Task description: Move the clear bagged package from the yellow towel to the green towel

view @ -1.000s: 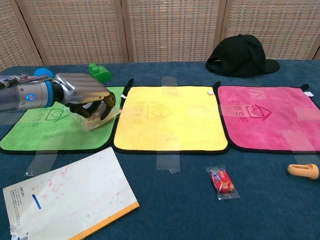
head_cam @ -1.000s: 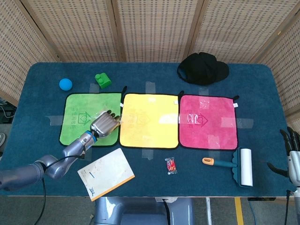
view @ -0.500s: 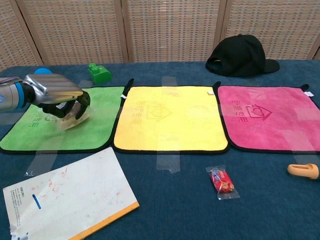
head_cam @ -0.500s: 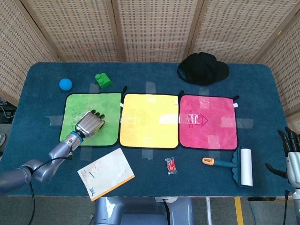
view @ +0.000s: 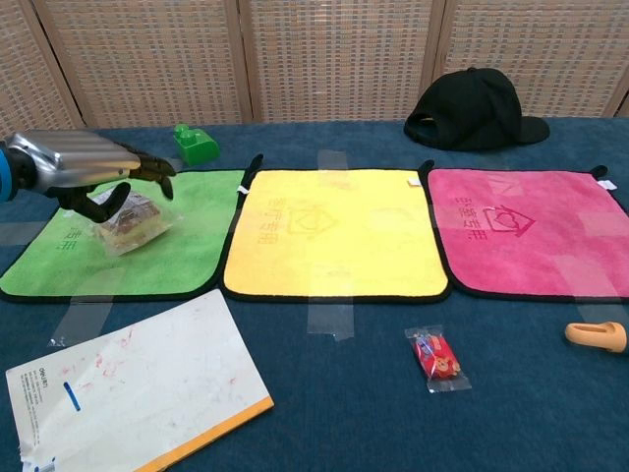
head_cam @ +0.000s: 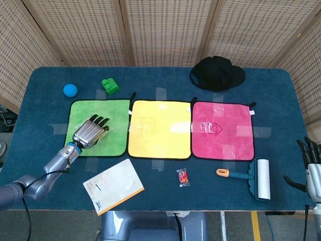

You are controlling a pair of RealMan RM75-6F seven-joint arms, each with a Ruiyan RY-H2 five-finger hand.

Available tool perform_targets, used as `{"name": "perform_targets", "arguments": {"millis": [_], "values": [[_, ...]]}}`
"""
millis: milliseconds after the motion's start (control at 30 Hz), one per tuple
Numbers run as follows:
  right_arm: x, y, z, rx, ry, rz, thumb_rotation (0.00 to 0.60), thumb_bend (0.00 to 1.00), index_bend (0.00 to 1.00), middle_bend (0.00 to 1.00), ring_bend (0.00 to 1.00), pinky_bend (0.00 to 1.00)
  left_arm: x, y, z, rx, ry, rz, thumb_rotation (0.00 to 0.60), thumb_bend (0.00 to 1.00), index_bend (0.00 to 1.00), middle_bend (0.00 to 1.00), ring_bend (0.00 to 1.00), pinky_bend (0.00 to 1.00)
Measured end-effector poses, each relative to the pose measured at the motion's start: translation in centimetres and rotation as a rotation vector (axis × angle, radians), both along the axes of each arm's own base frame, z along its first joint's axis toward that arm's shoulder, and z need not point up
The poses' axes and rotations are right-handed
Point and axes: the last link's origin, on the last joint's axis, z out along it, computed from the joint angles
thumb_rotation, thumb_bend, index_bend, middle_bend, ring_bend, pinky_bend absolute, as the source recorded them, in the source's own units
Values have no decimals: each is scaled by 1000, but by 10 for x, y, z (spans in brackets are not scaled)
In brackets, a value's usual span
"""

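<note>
Blue-covered table (head_cam: 165, 160) against wicker screens, three towels taped in a row. Head view: left robot hand (head_cam: 90, 131) sits over the middle of the green towel (head_cam: 116, 113), fingers extended toward the yellow towel (head_cam: 159, 128), which looks bare. Clear bagged package (head_cam: 104, 131) is mostly hidden under the hand; only a pale edge shows at the fingertips. Right robot hand (head_cam: 312, 168) is parked at the far right table edge, fingers spread, empty, well apart from anything relevant. Chest view: left robot hand (view: 84, 167) hovers just above the clear bagged package (view: 130, 223), fingers splayed flat and apart, not closed on it; thumb hangs down near the bag's left side, contact unclear. Package lies on the green towel (view: 187, 258), directly below and slightly right of the palm, long axis running roughly diagonal, near-left to far-right. Yellow towel (view: 334, 236) is bare. Judgement: placement looks done; next move is a straight lift-off, clearing the thumb without dragging the bag.
</note>
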Motion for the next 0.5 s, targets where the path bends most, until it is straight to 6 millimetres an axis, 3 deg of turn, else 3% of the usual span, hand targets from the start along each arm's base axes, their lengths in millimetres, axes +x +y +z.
{"name": "perform_targets", "arguments": {"millis": [33,67,267,367,500], "values": [[0,0,0,0,-1,1,600,0,0,0,0,0,3,-2,3,13,-38,2,600,60,0,0,0,0],[0,1,0,0,-2,2,600,0,0,0,0,0,6,-4,7,28,-81,4,600,7,0,0,0,0],[2,2,1,3,-15,14,600,0,0,0,0,0,15,-24,46,175,-368,2,600,0,0,0,0,0],[3,4,2,5,-20,23,600,0,0,0,0,0,0,-47,70,296,-457,36,600,0,0,0,0,0],[4,5,2,8,-15,32,600,0,0,0,0,0,-32,-96,95,458,-531,169,600,0,0,0,0,0]]}}
